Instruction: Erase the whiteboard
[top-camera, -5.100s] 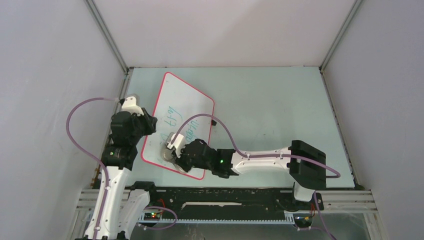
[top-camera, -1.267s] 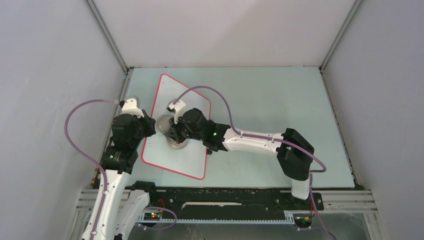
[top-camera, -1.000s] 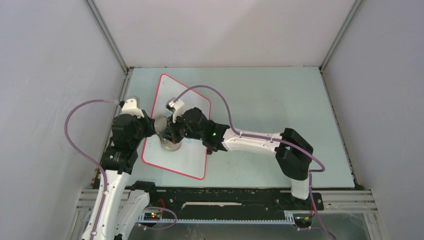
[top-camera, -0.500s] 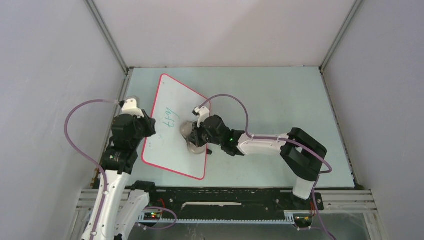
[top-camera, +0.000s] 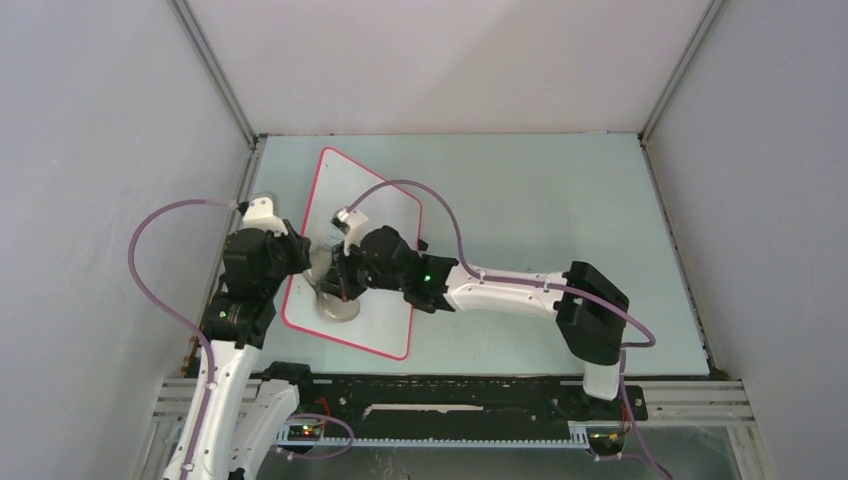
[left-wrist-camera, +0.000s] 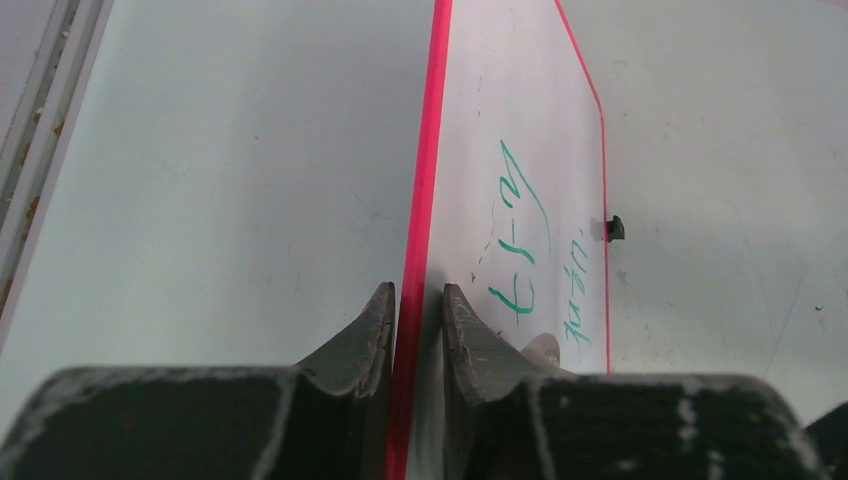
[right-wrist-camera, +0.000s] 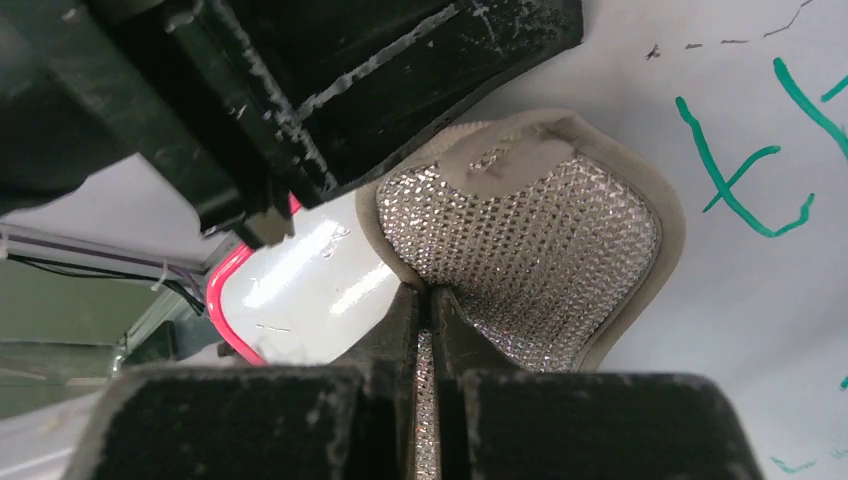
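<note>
The whiteboard (top-camera: 378, 196) is noted on the left part of the pale green worktop (top-camera: 560, 200), set at a slant with its long sides running away from the arm bases. Its left edge is taken by the left pincer (left-wrist-camera: 415, 300): one finger is seen on each side of the red-pink rim (left-wrist-camera: 428, 150), pressed onto it. From above, the left pincer (top-camera: 298, 262) is mostly covered by its own wrist housing, so the contact is read from the left wrist view only. The right pincer (right-wrist-camera: 425, 295) is pressed together on a fold of the grey knobbly cloth pad (right-wrist-camera: 530, 250), which is spread against the white surface (right-wrist-camera: 760, 300) near the board's left rim. In the top view the cloth pad (top-camera: 337, 303) shows only in part under the right pincer (top-camera: 340, 285). Green handwriting (left-wrist-camera: 525, 240) is seen on the board but cannot be read. Its near end is cut off by the pincer body in the left wrist view, only a few strokes (right-wrist-camera: 750, 170) enter the right wrist view, and in the top view it is covered by the right arm. One small black clip (left-wrist-camera: 615, 228) is made out on the far long edge. The gripped edge is raised off the worktop.
</note>
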